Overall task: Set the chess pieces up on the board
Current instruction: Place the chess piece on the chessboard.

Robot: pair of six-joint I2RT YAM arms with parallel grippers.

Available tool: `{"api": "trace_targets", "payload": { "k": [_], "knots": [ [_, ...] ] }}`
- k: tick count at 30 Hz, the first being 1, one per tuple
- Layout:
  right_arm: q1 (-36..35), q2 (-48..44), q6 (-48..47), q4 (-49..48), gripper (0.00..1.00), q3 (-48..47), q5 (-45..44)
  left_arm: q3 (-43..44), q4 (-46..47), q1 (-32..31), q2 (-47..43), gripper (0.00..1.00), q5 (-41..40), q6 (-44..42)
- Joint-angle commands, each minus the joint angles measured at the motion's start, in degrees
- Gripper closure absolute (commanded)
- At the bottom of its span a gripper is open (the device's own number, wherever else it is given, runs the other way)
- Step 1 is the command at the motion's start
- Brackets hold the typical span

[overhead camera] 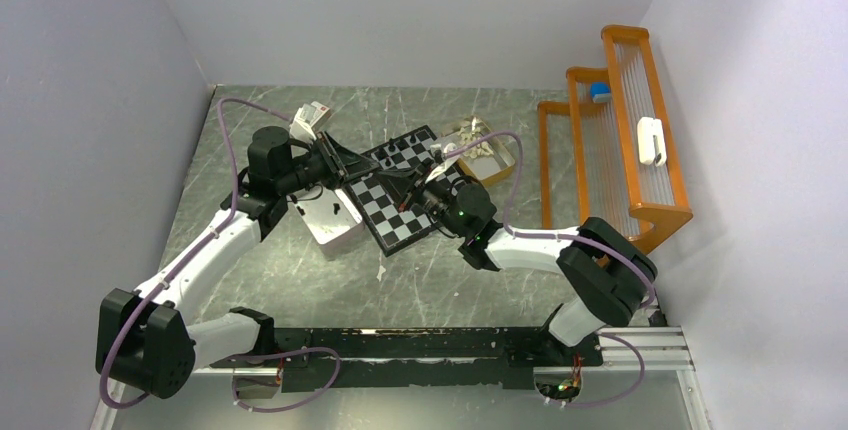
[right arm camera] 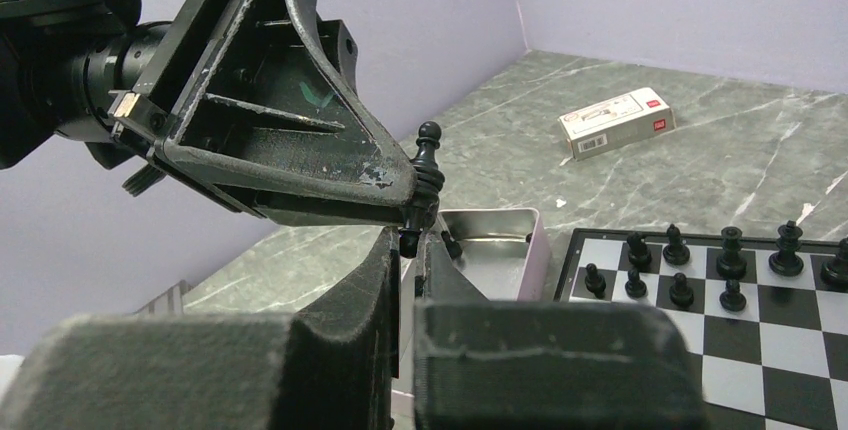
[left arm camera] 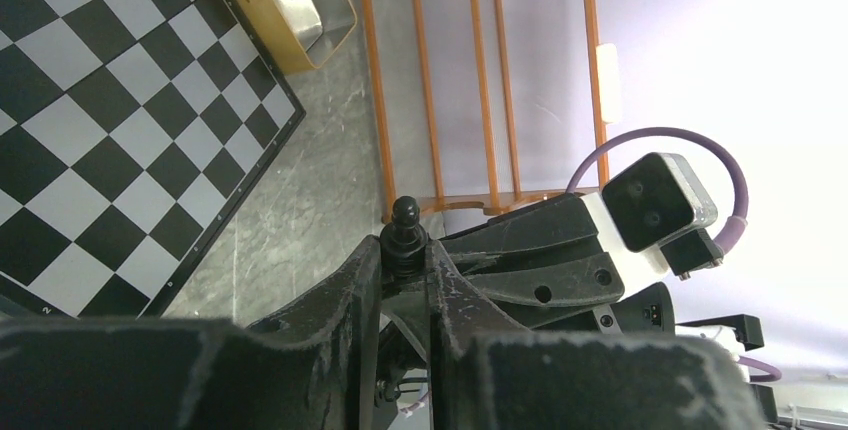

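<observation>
A black chess piece (right arm camera: 427, 165) with a round knob on top hangs in the air between both grippers, above the near left of the board (overhead camera: 385, 222). My left gripper (left arm camera: 403, 256) is opening around its middle, and the knob (left arm camera: 404, 216) sticks out past the fingertips. My right gripper (right arm camera: 409, 244) comes from the other side with its jaws pinched on the piece's base. Both grippers meet over the board's left edge (overhead camera: 404, 187). Several black chessmen (right arm camera: 730, 255) stand in two rows on the board's far side (overhead camera: 410, 146).
An open white tin (overhead camera: 330, 220) holding a few black pieces lies left of the board. A tan tray (overhead camera: 487, 153) with cream-white pieces sits behind the board's right corner. An orange rack (overhead camera: 620, 140) stands at the right wall. A small carton (right arm camera: 613, 122) lies at the back left.
</observation>
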State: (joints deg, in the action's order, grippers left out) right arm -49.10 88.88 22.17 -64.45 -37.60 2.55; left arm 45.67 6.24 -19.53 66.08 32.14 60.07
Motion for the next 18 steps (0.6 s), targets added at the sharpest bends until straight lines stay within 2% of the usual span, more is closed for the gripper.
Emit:
{"api": "trace_targets", "payload": {
  "k": [1,7,18],
  "knots": [
    [0.1,0.4,0.1,-1.7,1.0,-0.7,-2.2,-0.6,0.2,-0.5,-1.0,0.76,2.0,0.4],
    [0.2,-0.1,0.8,1.3,1.0,-0.7,-2.4,-0.8,-0.6,-0.5,-1.2,0.64,1.4,0.2],
    [4.6,-1.7,5.2,11.1,1.0,-1.0,0.4,1.3,-6.0,-0.5,-1.6,0.54,-1.7,-4.8]
  ]
}}
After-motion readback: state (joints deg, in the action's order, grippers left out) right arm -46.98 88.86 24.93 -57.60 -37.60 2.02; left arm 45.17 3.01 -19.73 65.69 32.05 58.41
